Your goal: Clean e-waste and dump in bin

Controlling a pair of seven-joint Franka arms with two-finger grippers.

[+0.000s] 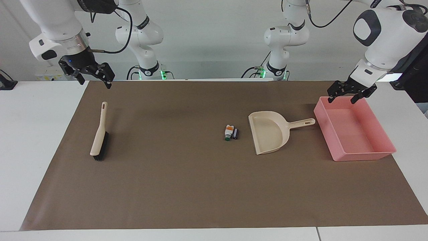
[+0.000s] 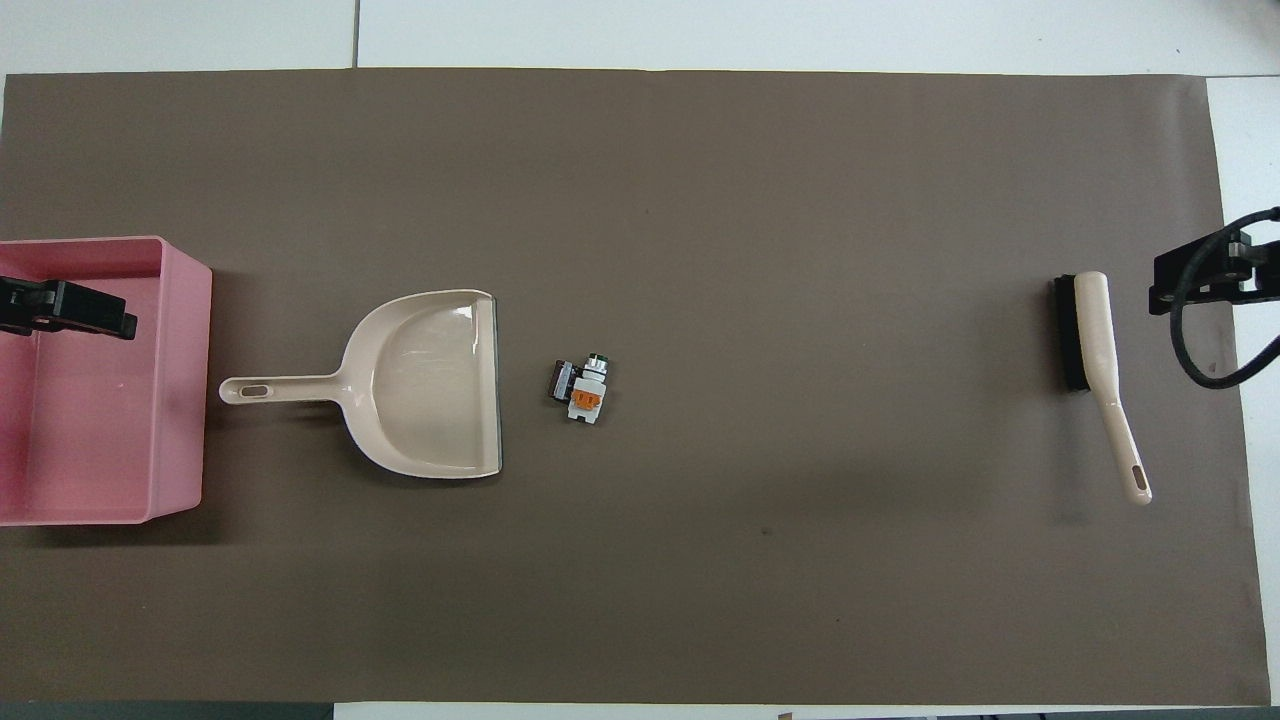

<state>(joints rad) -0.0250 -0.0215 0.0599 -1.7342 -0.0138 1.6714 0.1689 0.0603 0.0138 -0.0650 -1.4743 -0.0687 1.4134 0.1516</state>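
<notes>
The e-waste lies mid-mat: a white piece with orange and green marks (image 1: 228,132) (image 2: 587,390) touching a small black block (image 1: 236,133) (image 2: 562,380). The beige dustpan (image 1: 269,132) (image 2: 430,385) lies beside them, mouth toward them, handle toward the pink bin (image 1: 364,156) (image 2: 180,400) at the left arm's end. A beige brush with black bristles (image 1: 99,134) (image 2: 1095,350) lies at the right arm's end. My left gripper (image 1: 343,98) (image 2: 70,308) hangs open and empty over the bin. My right gripper (image 1: 95,82) (image 2: 1195,272) is open and empty, up in the air by the brush's head.
A brown mat (image 1: 187,187) covers most of the white table (image 1: 30,140); all the things lie on it. The bin holds nothing.
</notes>
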